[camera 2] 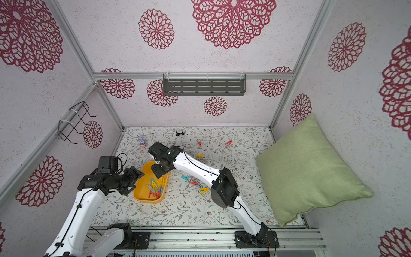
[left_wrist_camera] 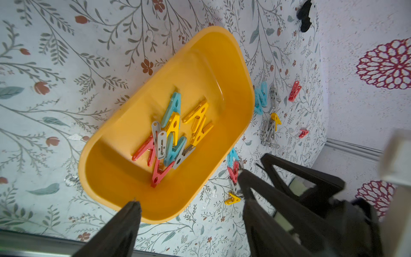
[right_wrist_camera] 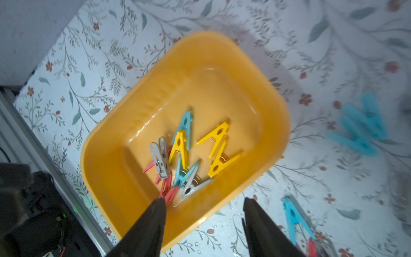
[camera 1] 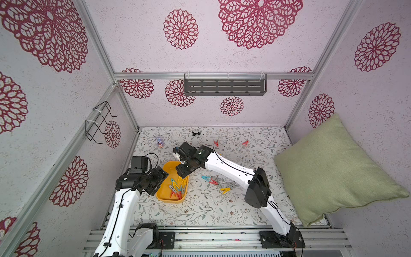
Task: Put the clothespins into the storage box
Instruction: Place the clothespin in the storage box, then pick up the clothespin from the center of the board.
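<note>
— Where does the storage box [camera 1: 164, 192] sit?

— On the floral tabletop [camera 1: 200, 211], toward its left side, between the two arms. Both top views show it lying flat, with its long side running away from the robot.

— And the clothespins [left_wrist_camera: 171, 138]?

— A heap lies inside the box, in its middle and near part: yellow, red, teal and grey ones crossing one another. More lie outside it. A loose cluster [camera 1: 213, 180] of teal, red and grey rests just right of the box, partly under the right arm, with a yellow pin [camera 1: 225, 190] beside it. Two red pins [camera 1: 215, 143] [camera 1: 245, 143] lie well apart, near the back.

— How does the right tool [right_wrist_camera: 203, 200] stand?

— It hangs above the far end of the box, pointing down. Its fingers [right_wrist_camera: 153, 222] are spread wide and nothing sits between them.

— The left tool [left_wrist_camera: 188, 189]?

— Just beside the box's left rim, also spread wide and empty. It does not touch the rim.

— Anything else?

— A green pillow [camera 1: 333, 171] leans against the right wall.
</note>
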`<move>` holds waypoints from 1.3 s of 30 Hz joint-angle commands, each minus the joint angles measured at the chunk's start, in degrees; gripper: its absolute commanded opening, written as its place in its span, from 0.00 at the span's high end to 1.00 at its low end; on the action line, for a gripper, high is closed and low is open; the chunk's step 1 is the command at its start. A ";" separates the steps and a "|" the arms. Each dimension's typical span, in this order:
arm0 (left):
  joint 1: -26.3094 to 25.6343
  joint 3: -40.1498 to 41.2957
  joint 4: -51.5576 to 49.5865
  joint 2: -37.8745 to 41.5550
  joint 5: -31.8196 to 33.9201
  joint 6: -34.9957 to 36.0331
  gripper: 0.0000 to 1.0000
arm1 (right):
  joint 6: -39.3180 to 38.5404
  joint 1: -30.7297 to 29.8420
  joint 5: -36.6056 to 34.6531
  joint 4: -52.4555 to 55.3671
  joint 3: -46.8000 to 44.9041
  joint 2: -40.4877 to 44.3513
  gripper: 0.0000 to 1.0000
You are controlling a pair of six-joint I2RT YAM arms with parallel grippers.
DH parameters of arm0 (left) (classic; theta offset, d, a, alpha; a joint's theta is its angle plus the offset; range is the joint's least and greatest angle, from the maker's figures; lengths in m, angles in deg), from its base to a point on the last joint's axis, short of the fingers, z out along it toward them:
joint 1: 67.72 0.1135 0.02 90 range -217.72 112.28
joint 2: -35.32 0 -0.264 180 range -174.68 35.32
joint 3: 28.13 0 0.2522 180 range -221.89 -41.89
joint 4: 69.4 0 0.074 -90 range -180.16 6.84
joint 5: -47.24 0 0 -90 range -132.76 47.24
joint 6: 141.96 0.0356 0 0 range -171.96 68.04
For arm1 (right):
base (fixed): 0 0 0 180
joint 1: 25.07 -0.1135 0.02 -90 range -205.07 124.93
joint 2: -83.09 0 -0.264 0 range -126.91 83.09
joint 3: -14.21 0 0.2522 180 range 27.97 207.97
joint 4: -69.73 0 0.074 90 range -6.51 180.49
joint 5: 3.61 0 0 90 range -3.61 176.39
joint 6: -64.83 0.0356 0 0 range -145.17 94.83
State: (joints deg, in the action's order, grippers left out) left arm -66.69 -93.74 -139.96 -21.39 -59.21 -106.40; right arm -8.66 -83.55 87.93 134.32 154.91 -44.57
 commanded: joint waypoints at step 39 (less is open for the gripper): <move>-20.02 -17.45 11.62 -27.93 3.37 -3.84 0.21 | 25.58 31.77 12.03 -27.68 -41.40 13.22 0.43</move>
State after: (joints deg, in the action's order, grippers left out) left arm -86.34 -111.56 -129.42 -49.04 -55.91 -110.55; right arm 15.17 -51.57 98.67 108.29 110.95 -30.62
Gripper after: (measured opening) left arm 0.789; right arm 0.568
